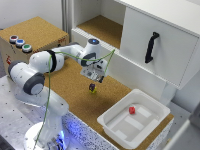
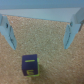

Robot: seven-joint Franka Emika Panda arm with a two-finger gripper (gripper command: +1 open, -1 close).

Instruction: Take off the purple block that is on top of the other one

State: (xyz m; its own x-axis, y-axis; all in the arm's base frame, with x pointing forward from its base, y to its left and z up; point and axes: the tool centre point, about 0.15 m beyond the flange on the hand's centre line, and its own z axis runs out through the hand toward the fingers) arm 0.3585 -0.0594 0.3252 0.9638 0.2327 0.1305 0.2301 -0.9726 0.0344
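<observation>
Nearest in the exterior view, the arm's white base (image 1: 42,134) stands on a perforated metal table (image 1: 10,110), and the arm reaches away from it across the cork board (image 1: 75,87). Toward the exterior view's right, a white tray (image 1: 112,122) sits at the near edge of the cork with a small red cube (image 1: 132,110) lying inside it. Further in, the purple block (image 1: 92,86) sits on top of the yellow cube (image 1: 92,91) out on open cork, the two forming a tiny upright stack well apart from the tray. The gripper (image 1: 96,75) hangs well above the height of this stack, not touching it. In the wrist view its jaws stand wide apart, the two pale blue fingers (image 2: 7,30) showing at either side with bare cork between them; the purple block (image 2: 30,61) shows there with the yellow cube (image 2: 30,72) peeking out under it, both lying outside the span of the fingers rather than between them. Farther back, at the exterior view's left, a cork-covered box (image 1: 37,32) carries three round buttons (image 1: 20,43), and behind the board stands a white cabinet (image 1: 150,30) with a black handle (image 1: 151,47) on its door.
</observation>
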